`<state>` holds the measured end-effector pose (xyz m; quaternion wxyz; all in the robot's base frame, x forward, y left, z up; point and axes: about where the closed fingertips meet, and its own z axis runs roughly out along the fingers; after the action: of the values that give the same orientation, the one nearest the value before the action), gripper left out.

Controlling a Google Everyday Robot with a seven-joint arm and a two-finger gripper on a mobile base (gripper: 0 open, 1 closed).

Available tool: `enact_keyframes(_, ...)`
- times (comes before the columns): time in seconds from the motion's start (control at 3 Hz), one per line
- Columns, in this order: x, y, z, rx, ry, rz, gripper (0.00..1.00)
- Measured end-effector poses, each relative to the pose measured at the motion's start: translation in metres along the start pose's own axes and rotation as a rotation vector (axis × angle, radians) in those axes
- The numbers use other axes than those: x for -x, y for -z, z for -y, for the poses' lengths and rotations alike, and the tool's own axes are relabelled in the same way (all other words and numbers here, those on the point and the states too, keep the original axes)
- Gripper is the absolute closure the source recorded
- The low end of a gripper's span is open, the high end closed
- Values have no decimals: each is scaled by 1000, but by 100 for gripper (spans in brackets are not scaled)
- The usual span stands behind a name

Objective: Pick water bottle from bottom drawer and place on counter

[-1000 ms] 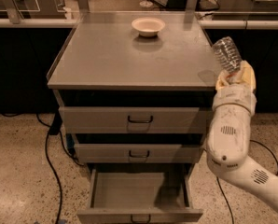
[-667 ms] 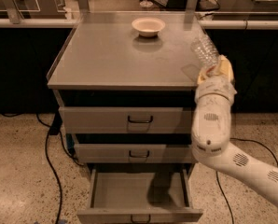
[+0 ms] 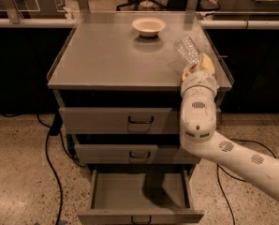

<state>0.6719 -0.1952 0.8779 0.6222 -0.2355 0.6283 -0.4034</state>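
Observation:
The clear ribbed water bottle (image 3: 187, 49) is held tilted in my gripper (image 3: 199, 65) over the right side of the grey counter (image 3: 111, 50). The gripper's yellowish fingers (image 3: 206, 62) are shut on the bottle's lower end. The white arm runs from the gripper down to the lower right. The bottom drawer (image 3: 138, 191) stands pulled open below, and its tray is bare apart from the arm's shadow.
A white bowl (image 3: 149, 26) sits at the back of the counter. Two wider grey drawers (image 3: 121, 120) above the bottom one are closed. A white-edged bench with glass panels (image 3: 27, 20) runs behind. Black cables (image 3: 53, 158) lie on the speckled floor at left.
My gripper has carried the water bottle leftward from beyond the counter's right edge to over the counter's right side. The arm has swung left with it.

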Motion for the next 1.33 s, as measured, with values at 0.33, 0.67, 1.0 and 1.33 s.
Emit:
enact_keyframes(0.33, -1, -22, 7, -24, 36, -12, 100)
enact_keyframes(0.67, 10, -56, 8, -22, 79, 0, 100)
enact_keyframes(1.0, 17, -79, 2, 4, 98, 11, 100)
enact_keyframes(1.33, 21, -90, -5, 35, 103, 25, 100)
